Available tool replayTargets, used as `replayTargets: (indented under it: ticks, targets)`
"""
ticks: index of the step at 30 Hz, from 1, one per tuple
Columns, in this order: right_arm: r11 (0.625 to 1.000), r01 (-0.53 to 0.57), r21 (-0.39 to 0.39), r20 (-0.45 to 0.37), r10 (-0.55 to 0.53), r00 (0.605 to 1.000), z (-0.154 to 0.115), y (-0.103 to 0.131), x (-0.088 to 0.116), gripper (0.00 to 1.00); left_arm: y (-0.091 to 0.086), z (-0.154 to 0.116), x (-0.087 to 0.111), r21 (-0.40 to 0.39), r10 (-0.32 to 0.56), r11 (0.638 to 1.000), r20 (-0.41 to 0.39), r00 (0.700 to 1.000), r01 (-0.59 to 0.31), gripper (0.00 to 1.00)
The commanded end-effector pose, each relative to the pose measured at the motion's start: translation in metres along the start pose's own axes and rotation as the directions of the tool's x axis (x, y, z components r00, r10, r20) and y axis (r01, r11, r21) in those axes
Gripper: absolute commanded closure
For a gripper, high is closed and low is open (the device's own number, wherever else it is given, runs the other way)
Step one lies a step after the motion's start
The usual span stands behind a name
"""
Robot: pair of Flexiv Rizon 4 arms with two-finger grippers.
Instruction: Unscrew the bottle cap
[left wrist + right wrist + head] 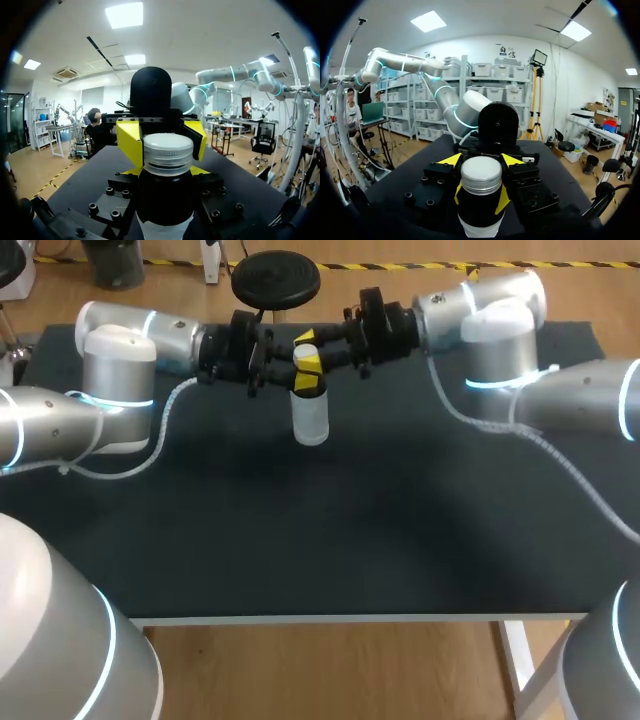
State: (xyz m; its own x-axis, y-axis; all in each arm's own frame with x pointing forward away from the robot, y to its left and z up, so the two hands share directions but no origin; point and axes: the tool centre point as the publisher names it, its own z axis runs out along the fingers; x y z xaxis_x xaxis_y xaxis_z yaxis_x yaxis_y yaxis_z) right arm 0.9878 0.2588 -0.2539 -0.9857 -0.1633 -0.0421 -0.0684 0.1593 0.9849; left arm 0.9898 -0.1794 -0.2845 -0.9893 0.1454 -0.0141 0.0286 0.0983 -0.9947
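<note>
Cap (168,152) is on, seated flush on the neck with no gap showing in either wrist view. Judged from that, the unscrewing is not done; how many turns are in, cannot tell. What is left is to twist it loose and lift it off.

Bottle (309,418) appears to stand on the table (330,540), far middle, between the two arms. It is upright, long axis vertical, cap pointing straight up, base down.

Right tool (480,197) is clenched on the bottle cap. Its yellow tips press the cap from both sides.

Left tool (280,365) comes in from the opposite side and sits right at the bottle's upper part. It is gripping. Both tools meet at the top, so the setup looks like one holding while the other twists.
</note>
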Motion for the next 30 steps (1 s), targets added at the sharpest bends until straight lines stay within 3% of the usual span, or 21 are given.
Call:
replayTargets:
  ticks: [1, 16, 30]
  targets:
    - [1.0, 0.024, -0.007, -0.254, -0.025, 0.967, -0.003, 0.0, -0.01, 1.0, -0.001, 0.001, -0.001, -0.002, -0.001, 1.0, -0.006, 1.0, 0.001, 1.0]
    - [0.999, 0.049, 0.015, -0.551, -0.033, 0.834, -0.001, -0.002, -0.006, 1.0, -0.001, 0.001, -0.001, -0.002, -0.001, 1.0, -0.006, 1.0, 0.001, 1.0]
    - [0.992, 0.124, -0.003, -0.754, -0.084, 0.652, -0.002, -0.005, 0.0, 1.0, -0.001, 0.001, -0.001, -0.002, -0.001, 1.0, -0.006, 1.0, 0.001, 1.0]
